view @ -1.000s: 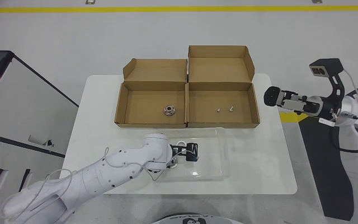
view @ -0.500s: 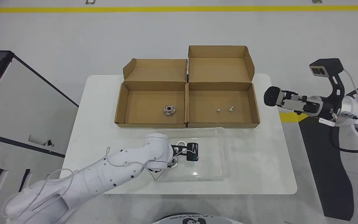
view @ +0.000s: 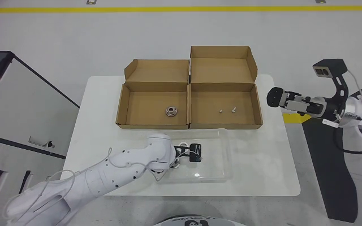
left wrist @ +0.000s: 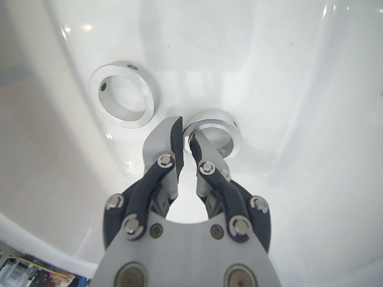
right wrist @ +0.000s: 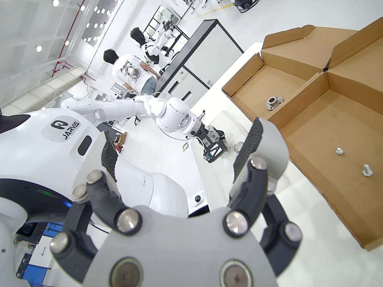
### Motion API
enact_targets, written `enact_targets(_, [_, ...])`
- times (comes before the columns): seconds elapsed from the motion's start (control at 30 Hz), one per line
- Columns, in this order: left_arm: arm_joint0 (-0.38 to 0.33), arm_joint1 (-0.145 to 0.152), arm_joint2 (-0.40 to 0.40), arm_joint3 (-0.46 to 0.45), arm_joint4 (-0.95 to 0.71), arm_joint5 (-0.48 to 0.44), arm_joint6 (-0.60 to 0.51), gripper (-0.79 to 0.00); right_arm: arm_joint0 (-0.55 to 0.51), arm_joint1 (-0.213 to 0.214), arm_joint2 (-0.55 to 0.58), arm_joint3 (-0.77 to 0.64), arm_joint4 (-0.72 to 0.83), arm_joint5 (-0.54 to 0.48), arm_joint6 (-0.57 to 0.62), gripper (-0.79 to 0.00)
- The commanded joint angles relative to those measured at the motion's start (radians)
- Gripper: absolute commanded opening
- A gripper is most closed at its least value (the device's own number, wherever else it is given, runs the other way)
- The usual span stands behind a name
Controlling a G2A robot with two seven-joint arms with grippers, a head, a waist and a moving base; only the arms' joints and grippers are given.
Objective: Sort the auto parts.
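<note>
My left gripper is down in the clear tray, at the tray's left half in the top view. Its fingers are shut on the wall of a small silver ring, one finger outside and one inside the hole. A larger silver ring lies flat just beside it, apart from the fingers. My right gripper hangs open and holds nothing, off the table's right edge.
Two open cardboard boxes stand side by side behind the tray. The left box holds a flanged metal hub. In the right box lie two small bolts. A dark cabinet stands left of the table.
My left gripper has shifted very slightly to the right inside the tray. The right arm has kept still.
</note>
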Motion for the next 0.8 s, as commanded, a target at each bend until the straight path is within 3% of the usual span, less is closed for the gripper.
enact_targets(0.0, [-0.005, 0.001, -0.006, -0.012, -0.005, 0.001, -0.001, -0.785, 0.000, 0.000, 0.000, 0.000, 0.000, 0.000, 0.000, 0.000])
enact_targets(0.47, [-0.023, 0.011, -0.089, -0.166, -0.095, 0.022, 0.019, -0.785, 0.000, 0.000, 0.000, 0.000, 0.000, 0.000, 0.000, 0.000])
enact_targets(0.77, [-0.058, -0.007, -0.141, -0.244, -0.146, 0.066, 0.127, -0.785, 0.000, 0.000, 0.000, 0.000, 0.000, 0.000, 0.000, 0.000])
